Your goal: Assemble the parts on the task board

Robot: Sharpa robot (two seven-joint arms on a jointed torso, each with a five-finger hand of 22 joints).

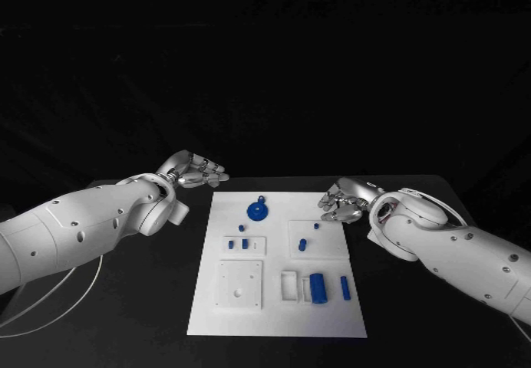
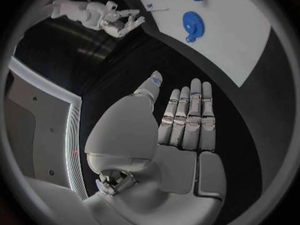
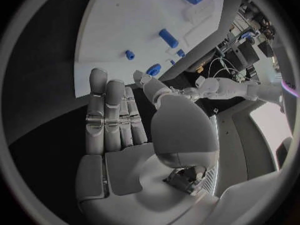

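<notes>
Blue gear (image 1: 258, 210) sits at 12 o'clock on the board (image 1: 277, 318). Both hands, left (image 1: 196, 170) and right (image 1: 345, 202), are empty with flat fingers, so a fast grab may knock it.

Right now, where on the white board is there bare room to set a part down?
The task board is bare along its near edge, below the square plate and the long blue blocks. Another free patch lies at the far right, beside the blue gear. The middle is crowded with small blue pieces.
</notes>
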